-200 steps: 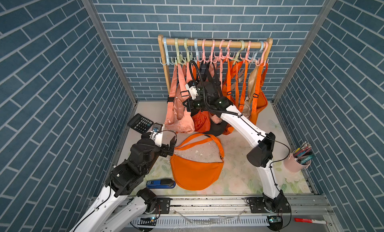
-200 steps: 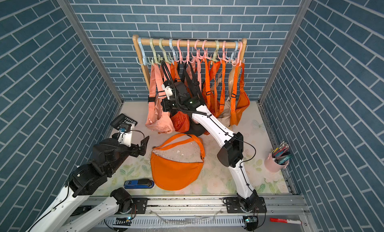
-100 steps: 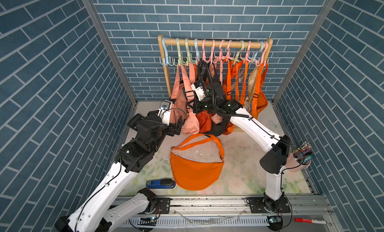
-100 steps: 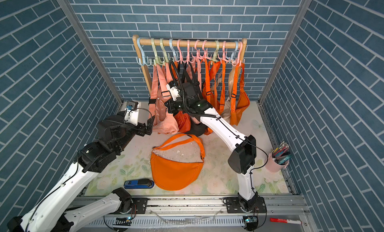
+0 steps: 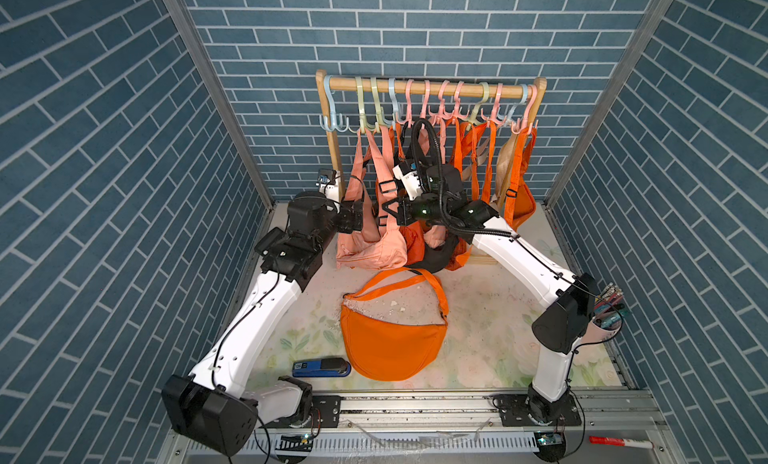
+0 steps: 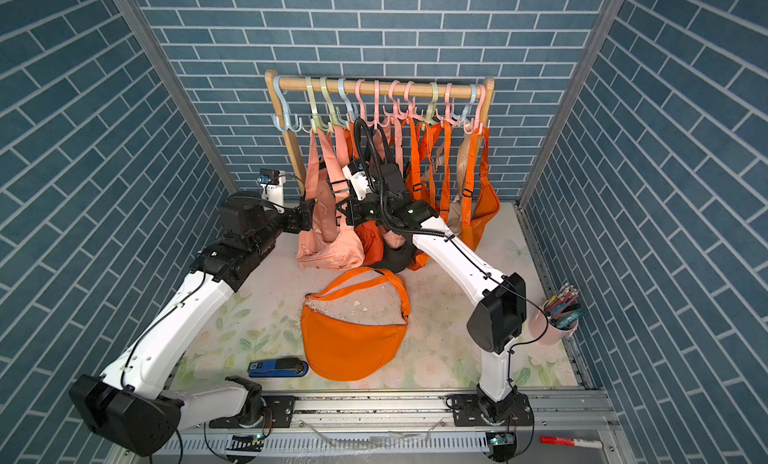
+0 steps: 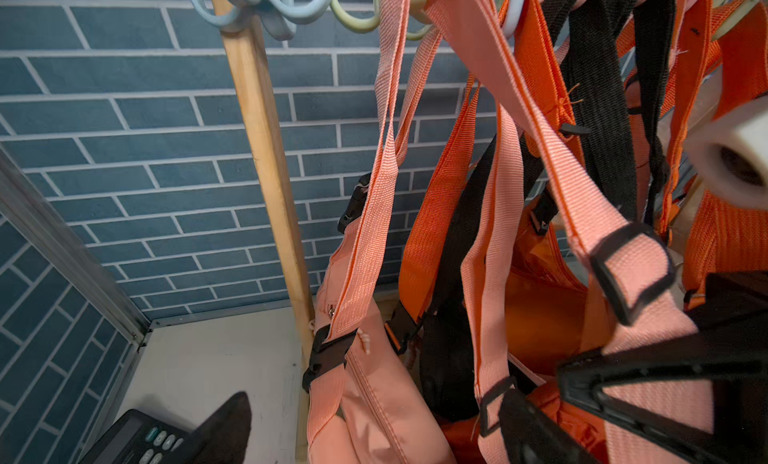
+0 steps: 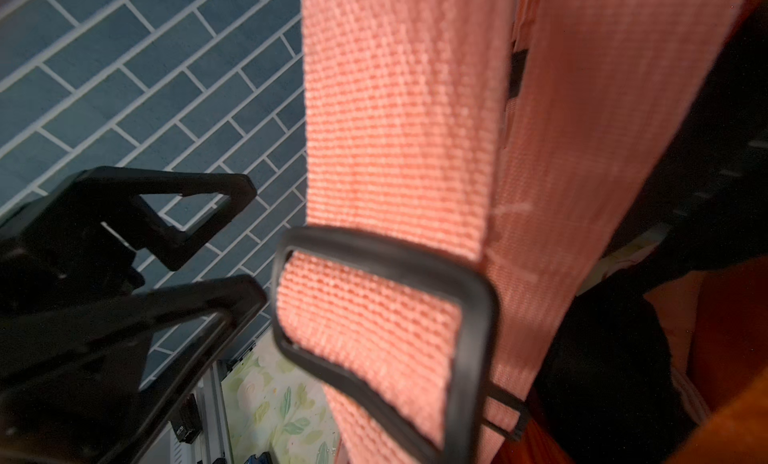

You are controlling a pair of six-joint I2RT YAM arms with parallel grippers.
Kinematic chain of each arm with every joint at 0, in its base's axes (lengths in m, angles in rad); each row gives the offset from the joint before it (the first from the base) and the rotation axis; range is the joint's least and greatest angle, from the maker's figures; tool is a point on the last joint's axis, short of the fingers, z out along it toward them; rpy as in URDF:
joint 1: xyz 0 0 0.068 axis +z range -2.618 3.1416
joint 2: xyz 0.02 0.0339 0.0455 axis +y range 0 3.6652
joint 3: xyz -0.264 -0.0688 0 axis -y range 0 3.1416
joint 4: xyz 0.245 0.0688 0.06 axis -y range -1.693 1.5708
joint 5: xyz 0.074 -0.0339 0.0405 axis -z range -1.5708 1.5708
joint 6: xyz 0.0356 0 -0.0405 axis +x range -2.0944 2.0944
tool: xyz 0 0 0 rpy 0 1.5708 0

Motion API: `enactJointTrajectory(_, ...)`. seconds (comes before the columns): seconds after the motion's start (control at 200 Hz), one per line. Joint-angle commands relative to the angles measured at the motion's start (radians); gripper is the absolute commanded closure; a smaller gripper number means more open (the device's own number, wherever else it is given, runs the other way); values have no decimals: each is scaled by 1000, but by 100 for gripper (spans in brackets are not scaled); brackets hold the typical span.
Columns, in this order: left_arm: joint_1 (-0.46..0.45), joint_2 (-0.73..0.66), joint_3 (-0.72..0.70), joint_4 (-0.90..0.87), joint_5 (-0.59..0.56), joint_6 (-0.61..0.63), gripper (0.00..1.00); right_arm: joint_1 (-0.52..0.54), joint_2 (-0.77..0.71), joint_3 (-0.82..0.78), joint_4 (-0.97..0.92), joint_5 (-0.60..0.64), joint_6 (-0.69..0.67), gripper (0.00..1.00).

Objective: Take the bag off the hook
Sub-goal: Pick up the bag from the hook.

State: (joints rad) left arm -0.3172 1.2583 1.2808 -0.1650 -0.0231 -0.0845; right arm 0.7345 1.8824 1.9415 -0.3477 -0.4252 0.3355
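A peach bag (image 5: pixel 372 249) (image 6: pixel 332 249) hangs by its straps from pale green hooks (image 5: pixel 376 118) at the left of the wooden rack (image 5: pixel 428 89). My right gripper (image 5: pixel 385 212) (image 6: pixel 340 210) is shut on the peach strap just below its black buckle (image 7: pixel 631 270) (image 8: pixel 374 316). In the left wrist view its triangular fingers (image 7: pixel 623 374) pinch that strap. From the left side my left gripper (image 5: pixel 360 222) (image 6: pixel 309 218) (image 7: pixel 374 399) presses up to the bag's body. It is open, its two fingers (image 8: pixel 232 191) spread apart, with the bag's upper edge between them.
More orange and black bags (image 5: pixel 515 191) crowd the rack's hooks to the right. An orange bag (image 5: pixel 390 341) lies flat mid-table with a blue stapler (image 5: pixel 322 367) beside it. A calculator (image 7: pixel 141 441) sits by the rack's left post. A pink pen cup (image 5: pixel 606 320) stands at the right wall.
My left arm swung from the table's front left up and back to the rack, bringing its open gripper against the peach bag. The right gripper kept its hold on the strap.
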Motion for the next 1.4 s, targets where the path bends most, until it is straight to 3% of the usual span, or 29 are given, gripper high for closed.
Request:
enactJointTrajectory(0.0, 40, 29, 24, 125, 114, -19, 6, -7, -53, -13, -24, -56, -13, 100)
enactJointTrajectory(0.455, 108, 220, 156, 184, 260, -1, 11, -29, -72, -48, -19, -91, -9, 100)
enactJointTrajectory(0.61, 120, 289, 231, 180, 287, -14, 28, -29, -70, -45, -20, -90, -7, 100)
enactJointTrajectory(0.805, 130, 367, 313, 196, 339, -34, 37, -30, -71, -32, -40, -71, -9, 100)
enactJointTrajectory(0.99, 132, 418, 379, 186, 386, -40, 67, -33, -63, -22, -57, -61, -10, 100)
enactJointTrajectory(1.115, 132, 429, 416, 168, 394, -33, 100, -39, -56, -19, -57, -57, -11, 100)
enactJointTrajectory(1.395, 133, 440, 514, 112, 374, -9, 100, -61, -6, 34, -41, -80, -3, 100)
